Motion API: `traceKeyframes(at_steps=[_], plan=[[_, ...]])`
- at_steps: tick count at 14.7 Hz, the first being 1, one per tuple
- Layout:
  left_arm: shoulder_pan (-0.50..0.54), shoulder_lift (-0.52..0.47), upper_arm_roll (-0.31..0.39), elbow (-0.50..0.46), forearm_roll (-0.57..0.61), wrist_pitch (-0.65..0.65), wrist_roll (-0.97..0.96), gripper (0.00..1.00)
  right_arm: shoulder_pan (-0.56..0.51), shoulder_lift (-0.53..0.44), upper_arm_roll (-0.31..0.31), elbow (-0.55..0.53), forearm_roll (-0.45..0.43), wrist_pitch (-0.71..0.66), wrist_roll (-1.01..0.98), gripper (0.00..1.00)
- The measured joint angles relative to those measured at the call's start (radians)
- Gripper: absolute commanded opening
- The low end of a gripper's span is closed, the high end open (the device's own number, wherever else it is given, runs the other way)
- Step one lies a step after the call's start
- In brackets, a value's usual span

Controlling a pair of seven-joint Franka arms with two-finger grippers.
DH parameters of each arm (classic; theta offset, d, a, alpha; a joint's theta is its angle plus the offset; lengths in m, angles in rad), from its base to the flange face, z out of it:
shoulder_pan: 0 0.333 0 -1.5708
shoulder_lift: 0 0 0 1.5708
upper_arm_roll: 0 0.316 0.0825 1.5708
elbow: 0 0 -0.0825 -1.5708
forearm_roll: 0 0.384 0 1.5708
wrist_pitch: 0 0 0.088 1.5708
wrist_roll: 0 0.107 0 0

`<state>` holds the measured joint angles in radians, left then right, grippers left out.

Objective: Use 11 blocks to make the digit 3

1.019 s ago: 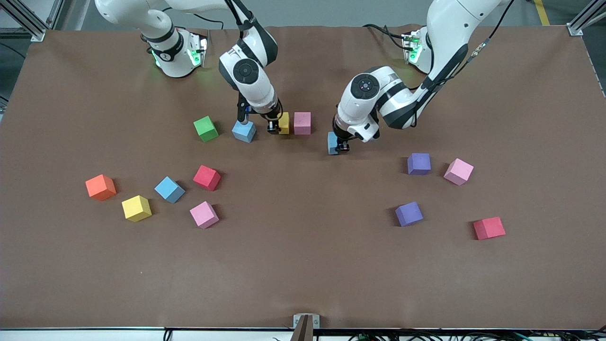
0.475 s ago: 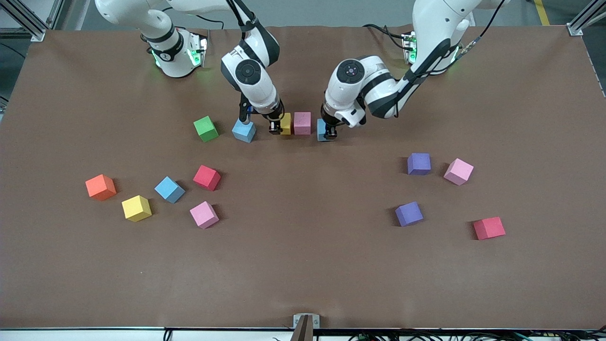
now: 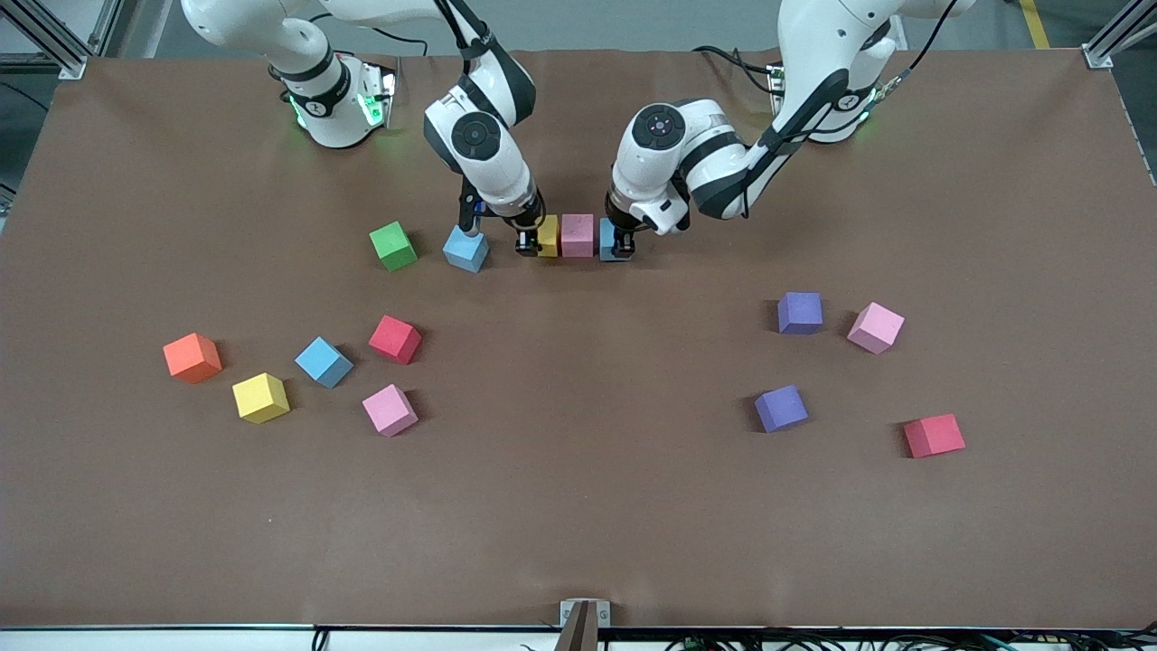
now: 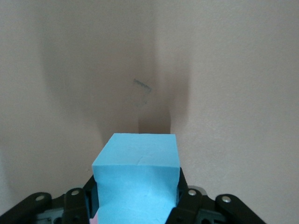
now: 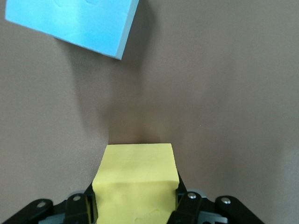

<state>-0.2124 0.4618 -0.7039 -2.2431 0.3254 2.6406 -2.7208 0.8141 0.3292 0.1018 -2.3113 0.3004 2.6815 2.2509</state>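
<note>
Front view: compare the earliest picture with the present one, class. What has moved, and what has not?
The left gripper, shut on a light blue cube, carried it farther from the camera and toward the right arm's end, up beside the pink cube. The right gripper stayed shut on the yellow cube beside the pink one. The loose cubes did not move.

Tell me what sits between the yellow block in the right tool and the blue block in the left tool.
One pink block, in the front view. The yellow block and the blue block flank it in one row; contact is unclear.
</note>
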Motion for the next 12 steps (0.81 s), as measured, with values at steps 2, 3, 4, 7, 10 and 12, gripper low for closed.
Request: traceKeyframes(at_steps=[2, 3, 4, 7, 10, 12], plan=[[-0.01, 0.003, 0.0, -0.002, 0.0, 0.001, -0.003, 0.08, 0.002, 0.004, 0.0, 0.003, 0.002, 0.0, 0.0, 0.05], [-0.013, 0.004, 0.0, -0.003, 0.0, 0.004, -0.007, 0.08, 0.004, 0.007, 0.001, 0.005, 0.003, 0.0, 0.0, 0.05], [-0.015, 0.005, 0.0, -0.004, 0.0, 0.009, -0.008, 0.08, 0.005, 0.01, 0.001, 0.007, 0.004, 0.001, 0.0, 0.05], [-0.017, 0.01, 0.0, -0.004, 0.0, 0.016, -0.008, 0.08, 0.006, 0.014, 0.001, 0.016, 0.007, 0.001, 0.0, 0.05], [-0.018, 0.017, 0.0, -0.005, 0.0, 0.017, -0.008, 0.09, 0.006, 0.016, 0.001, 0.019, 0.008, 0.001, 0.0, 0.83], [-0.019, 0.021, 0.0, -0.005, 0.0, 0.019, -0.008, 0.09, 0.006, 0.018, 0.001, 0.019, 0.008, -0.003, 0.003, 1.0]])
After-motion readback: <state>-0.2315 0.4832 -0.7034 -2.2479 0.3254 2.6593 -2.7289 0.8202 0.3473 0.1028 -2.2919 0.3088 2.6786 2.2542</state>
